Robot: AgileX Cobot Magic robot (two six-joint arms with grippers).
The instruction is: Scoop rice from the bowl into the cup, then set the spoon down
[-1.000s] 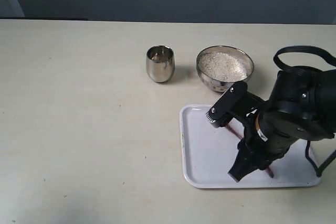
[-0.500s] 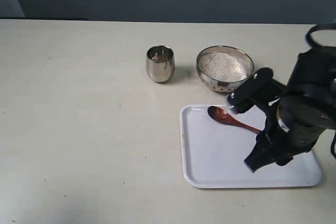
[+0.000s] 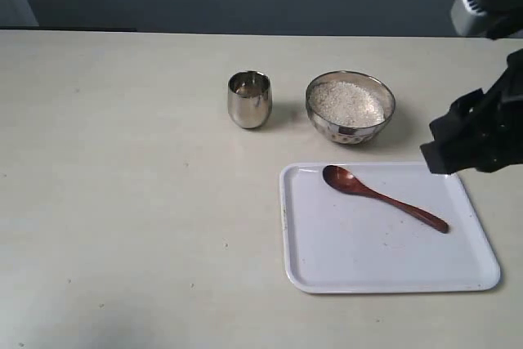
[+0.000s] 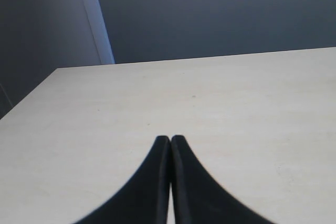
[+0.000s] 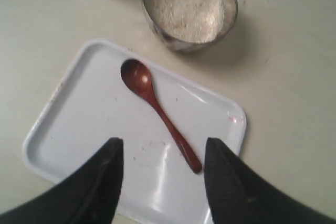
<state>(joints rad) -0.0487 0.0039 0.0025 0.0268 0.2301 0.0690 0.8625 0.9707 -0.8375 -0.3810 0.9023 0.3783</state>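
Note:
The dark reddish-brown spoon lies flat on the white tray, with its oval bowl towards the steel bowl. White rice fills that bowl. The small steel cup stands upright to the bowl's left. My right gripper hangs open above the tray, and the spoon's handle end shows between its fingers, clear of both. The right arm is raised at the exterior view's right edge. My left gripper is shut with nothing in it, over bare table.
The white tray sits at the front right of the pale table, just in front of the bowl. A dark wall runs behind the table's far edge.
The right gripper has let go of the spoon, which now lies on the tray. The right arm has lifted and drawn back to the right, off the tray.

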